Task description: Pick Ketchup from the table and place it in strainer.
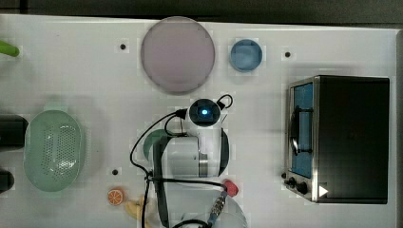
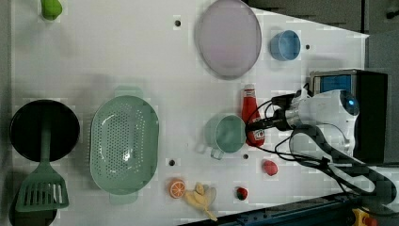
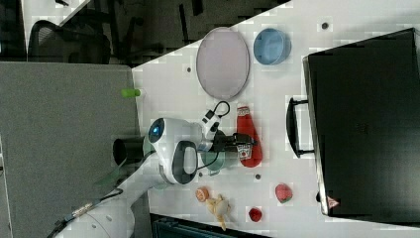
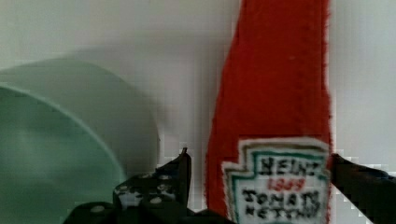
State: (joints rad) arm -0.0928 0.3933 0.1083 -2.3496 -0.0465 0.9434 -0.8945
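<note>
- White table [image 2: 117,56]; dark floor and a chair beyond its edge in the right view.
- Gripper [image 4: 259,179] low over the ketchup [image 4: 275,107], fingers [image 4: 180,175] spread, one on each side of the bottle at its label. Contact cannot be told; a gap shows on one side.
- Ketchup [image 2: 251,115] lies flat on the table, cap toward the pale round plate [image 2: 229,36], just beside the teal cup [image 2: 225,134].
- Strainer [image 2: 123,143] sits well apart, toward the left view's left, with nothing in it.
- Black toaster oven [image 1: 349,137] at the top view's right; blue bowl [image 2: 284,45] near the plate.
- Orange slice [image 2: 177,188], banana [image 2: 200,197] and strawberry [image 2: 269,167] along the near edge.
</note>
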